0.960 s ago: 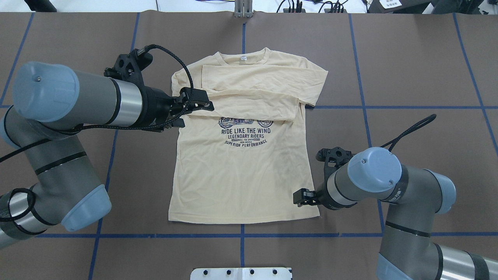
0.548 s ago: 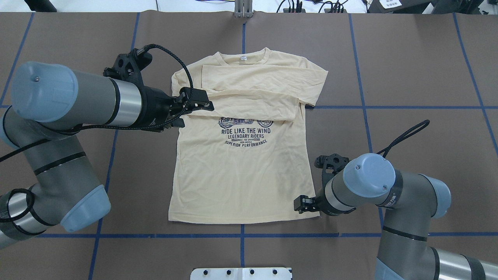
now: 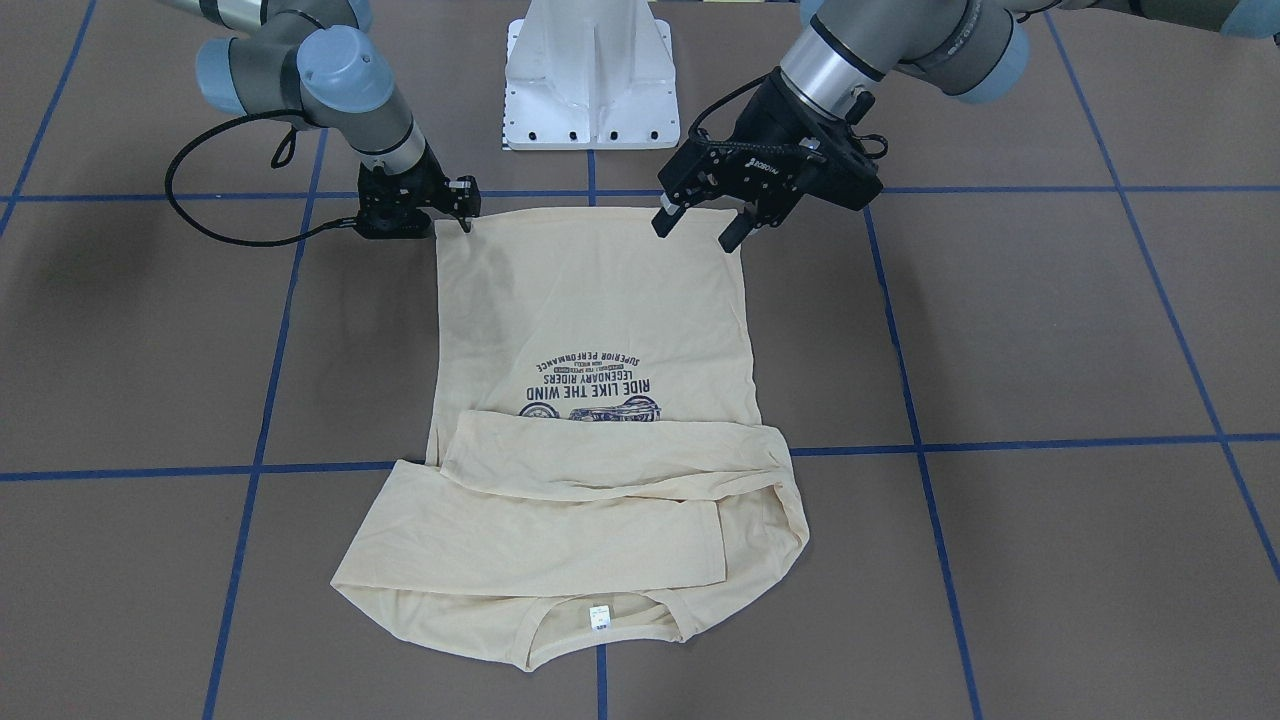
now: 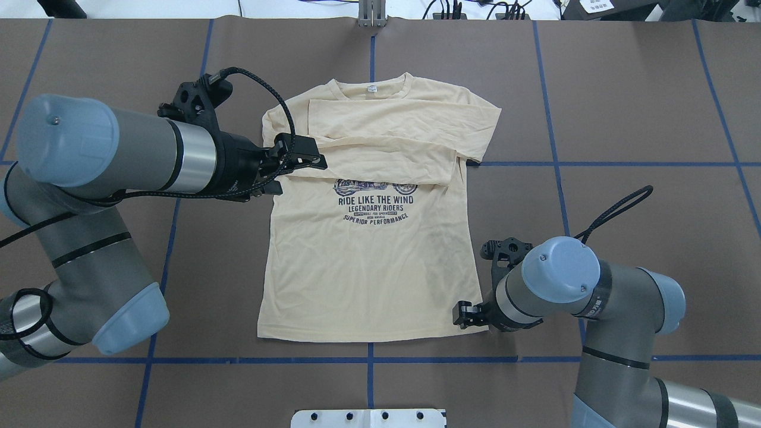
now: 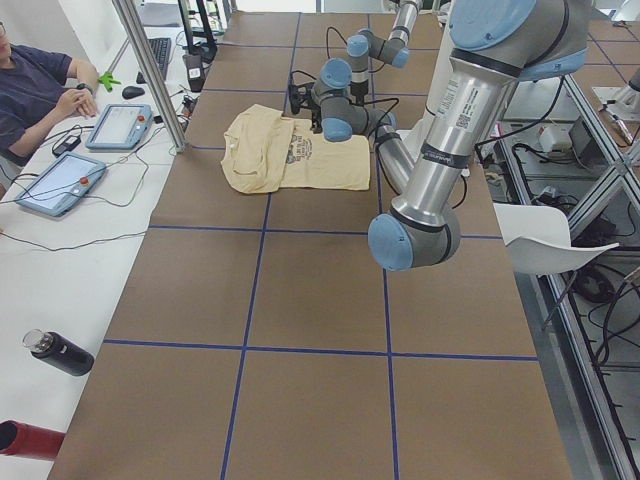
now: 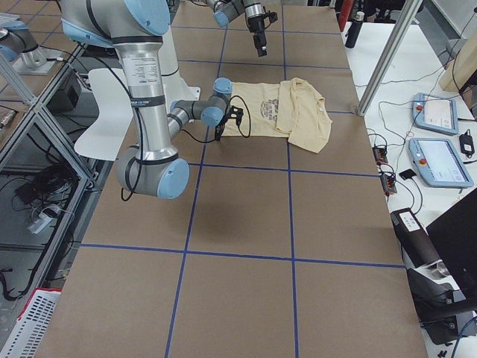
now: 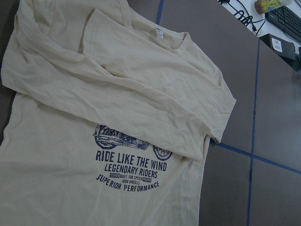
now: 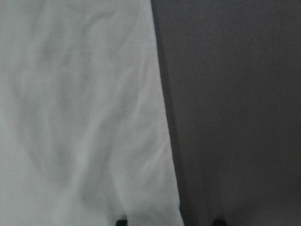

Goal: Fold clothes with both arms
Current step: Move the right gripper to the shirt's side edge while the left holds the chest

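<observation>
The clothes are one cream-yellow shirt [image 4: 368,261] lying flat with its navy print up and both sleeves folded across the chest [image 3: 590,300]. My left gripper [image 3: 697,230] hangs open, raised well above the shirt's left side [image 4: 300,175]; its wrist view looks down on the print [image 7: 127,165] and shows no fingers. My right gripper [image 4: 459,314] is low at the hem's right corner [image 3: 462,215] and is closing, still partly open. In the right wrist view the shirt's side edge [image 8: 162,117] runs between its two dark fingertips [image 8: 121,221].
The white pedestal base [image 3: 592,75] stands just behind the hem. Blue tape lines cross the brown table [image 4: 624,119]. A seated person [image 5: 40,85] and control tablets [image 5: 60,180] are at the far side table, with a dark bottle [image 5: 58,352] nearer the camera.
My right arm has shifted a little toward the hem and settled lower at the shirt's right corner. The left arm and the shirt have not moved.
</observation>
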`<action>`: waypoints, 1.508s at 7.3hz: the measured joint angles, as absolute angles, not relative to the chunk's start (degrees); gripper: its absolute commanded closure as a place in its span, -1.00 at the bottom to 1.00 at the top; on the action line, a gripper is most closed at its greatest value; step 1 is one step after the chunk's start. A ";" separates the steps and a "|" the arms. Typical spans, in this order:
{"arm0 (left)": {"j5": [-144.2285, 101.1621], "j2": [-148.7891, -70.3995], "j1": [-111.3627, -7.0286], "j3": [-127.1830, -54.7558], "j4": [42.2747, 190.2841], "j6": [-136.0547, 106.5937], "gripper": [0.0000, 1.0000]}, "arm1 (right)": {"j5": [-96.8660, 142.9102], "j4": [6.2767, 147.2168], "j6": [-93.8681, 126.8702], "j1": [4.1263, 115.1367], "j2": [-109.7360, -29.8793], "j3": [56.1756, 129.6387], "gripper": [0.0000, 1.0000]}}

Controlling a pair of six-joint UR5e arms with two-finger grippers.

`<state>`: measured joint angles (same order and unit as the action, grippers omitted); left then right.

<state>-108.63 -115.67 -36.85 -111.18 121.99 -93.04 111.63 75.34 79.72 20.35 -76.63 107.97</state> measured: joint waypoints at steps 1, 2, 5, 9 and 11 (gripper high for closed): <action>-108.63 -115.66 -36.95 -111.18 121.99 -93.04 -1.00 | 111.77 75.34 79.84 20.33 -76.59 107.97 0.19; -108.63 -115.66 -37.03 -111.18 121.99 -93.01 -1.00 | 111.84 75.31 79.91 20.28 -76.58 107.98 0.38; -108.63 -115.67 -37.09 -111.08 121.97 -92.99 -1.00 | 111.95 75.30 81.00 20.18 -76.40 108.36 0.59; -108.57 -115.61 -37.14 -110.95 121.91 -93.00 -1.00 | 112.36 76.90 81.46 20.48 -74.81 108.98 1.00; -108.62 -113.95 -36.96 -111.47 121.54 -93.09 -1.00 | 112.35 77.14 81.58 20.68 -74.57 110.99 1.00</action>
